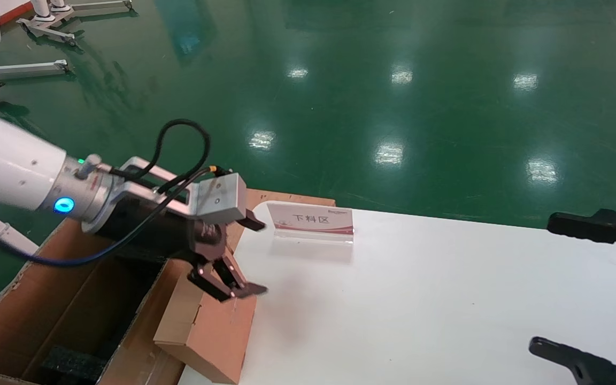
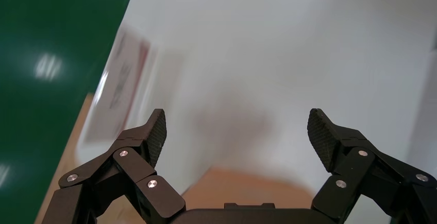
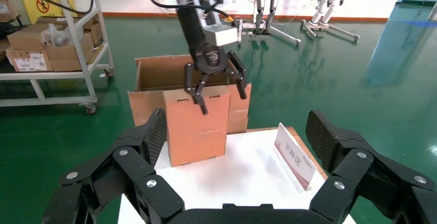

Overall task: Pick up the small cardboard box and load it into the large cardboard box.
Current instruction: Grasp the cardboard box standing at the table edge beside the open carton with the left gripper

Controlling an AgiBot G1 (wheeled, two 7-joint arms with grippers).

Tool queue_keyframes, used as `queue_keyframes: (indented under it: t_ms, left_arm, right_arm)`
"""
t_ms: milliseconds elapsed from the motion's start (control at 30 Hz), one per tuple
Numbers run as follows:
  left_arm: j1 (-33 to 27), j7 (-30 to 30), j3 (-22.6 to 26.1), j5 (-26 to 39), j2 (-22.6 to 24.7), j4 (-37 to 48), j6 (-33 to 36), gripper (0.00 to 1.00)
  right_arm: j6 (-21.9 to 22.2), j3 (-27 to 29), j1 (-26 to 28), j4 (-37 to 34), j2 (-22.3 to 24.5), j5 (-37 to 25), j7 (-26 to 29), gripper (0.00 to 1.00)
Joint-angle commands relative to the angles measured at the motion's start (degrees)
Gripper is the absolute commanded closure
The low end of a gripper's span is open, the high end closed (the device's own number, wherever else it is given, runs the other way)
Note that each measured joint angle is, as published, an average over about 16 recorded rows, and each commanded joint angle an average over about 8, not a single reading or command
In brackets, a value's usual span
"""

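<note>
Black fingers of the right gripper (image 3: 234,147) fill the foreground of the right wrist view, spread wide with nothing between them; in the head view this gripper (image 1: 597,289) hangs over the edge of the white table (image 1: 447,299) farthest from the small cardboard box, well apart from it.

Standing upright on the table's near-left corner is the small cardboard box (image 1: 212,331), a plain light-brown carton with its tuck flap at the top (image 3: 197,126). Directly above the small cardboard box hovers the left gripper (image 1: 252,256) – its fingers are splayed wide open and hold nothing. From the right wrist view one fingertip (image 3: 204,109) reaches down in front of the carton's upper face, while the other sits off to the side near the top corner; whether either touches the cardboard cannot be told. The left wrist view shows both ribbed pads (image 2: 157,131) parted with only table surface between them, and a blurred patch of brown carton (image 2: 242,188) low between the finger bases.

Just behind and beside the small cardboard box, off the table edge, stands the large cardboard box (image 1: 46,299) – open, flaps up, with black foam (image 1: 70,363) at its bottom. Beyond the small cardboard box, farther along the table, a small sign stand (image 1: 310,222) with red-and-white print sits on the surface.
</note>
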Motion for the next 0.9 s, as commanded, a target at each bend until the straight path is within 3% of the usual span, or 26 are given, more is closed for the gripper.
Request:
queue_keyframes:
  t_ms: [33,367,900]
  left_arm:
    - [-3.5,-2.0,3.4,3.4,0.8,0.0,0.3,0.00]
    - [-18.5,-19.0,22.0,11.4,4.0,-0.1,0.7,0.00]
    - [-32.3,-38.9,44.5,3.5,6.6,0.1,0.1,0.00]
  right_arm:
    - [0.0,0.0,0.0,0.0,0.0,0.0,0.0,0.00]
    - [0.0,-0.1,0.0,0.0,0.0,0.0,0.0,0.00]
    - [0.0,-0.1,0.0,0.0,0.0,0.1,-0.1,0.00]
